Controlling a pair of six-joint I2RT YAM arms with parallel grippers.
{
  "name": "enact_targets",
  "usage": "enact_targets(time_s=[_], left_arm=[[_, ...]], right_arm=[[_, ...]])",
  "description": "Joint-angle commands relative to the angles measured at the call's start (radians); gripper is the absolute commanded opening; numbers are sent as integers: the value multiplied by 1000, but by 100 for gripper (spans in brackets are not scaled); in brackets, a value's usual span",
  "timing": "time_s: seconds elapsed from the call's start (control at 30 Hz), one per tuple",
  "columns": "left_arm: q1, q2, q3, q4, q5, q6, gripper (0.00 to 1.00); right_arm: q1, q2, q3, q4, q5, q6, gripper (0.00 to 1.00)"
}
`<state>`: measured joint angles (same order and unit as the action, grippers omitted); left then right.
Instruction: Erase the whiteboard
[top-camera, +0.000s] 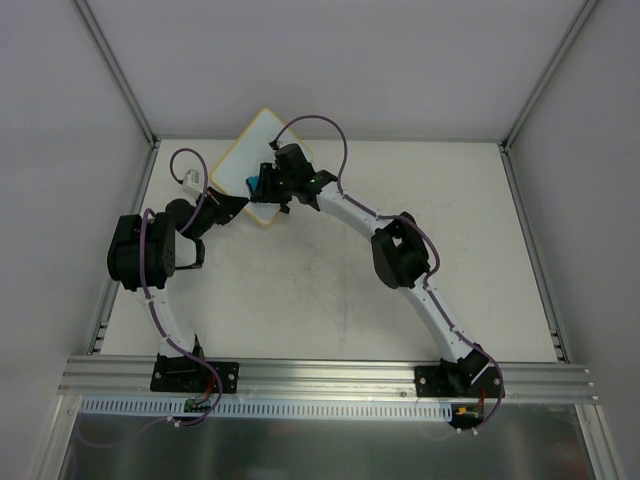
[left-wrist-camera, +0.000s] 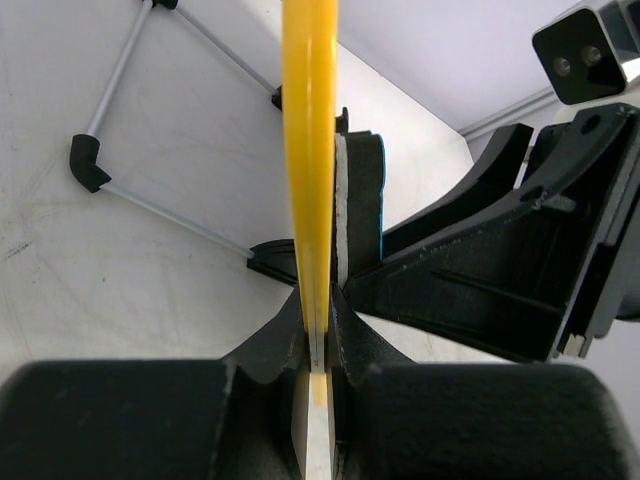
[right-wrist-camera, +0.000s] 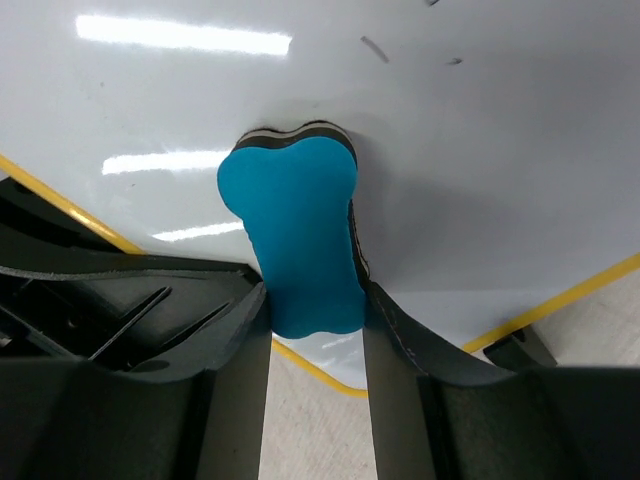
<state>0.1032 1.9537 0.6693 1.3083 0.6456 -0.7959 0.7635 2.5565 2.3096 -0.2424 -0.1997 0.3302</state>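
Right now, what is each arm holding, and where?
Left fingers clamp the whiteboard by its yellow edge; right fingers pinch the blue eraser by its sides.

The small rectangular whiteboard (right-wrist-camera: 450, 150) has a glossy, smooth white face; its thin yellow frame (left-wrist-camera: 308, 150) looks like smooth plastic. The blue bone-shaped eraser block (right-wrist-camera: 295, 230) looks like matt foam. The right gripper (right-wrist-camera: 310, 292) is matt, grainy black plastic. The white tabletop (left-wrist-camera: 100, 280) is matt and scuffed.

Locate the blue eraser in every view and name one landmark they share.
Top: eraser, upper centre-left, on the whiteboard.
Left wrist: centre, edge-on, just right of the yellow whiteboard edge.
Right wrist: centre, held in the right gripper, against the whiteboard.
Shared landmark: the whiteboard's yellow frame.
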Motion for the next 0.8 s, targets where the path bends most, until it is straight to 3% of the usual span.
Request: enact_targets(time_s=[0.0, 0.37, 0.77], left_arm=[[-36, -48, -27, 373, 80, 9, 0], [-39, -61, -50, 373, 88, 4, 0], [-39, -61, -94, 373, 80, 6, 0]], right_arm=[[-39, 24, 4, 9, -15, 27, 0], [-105, 19, 4, -8, -27, 24, 0], [-53, 5, 28, -6, -47, -14, 0]])
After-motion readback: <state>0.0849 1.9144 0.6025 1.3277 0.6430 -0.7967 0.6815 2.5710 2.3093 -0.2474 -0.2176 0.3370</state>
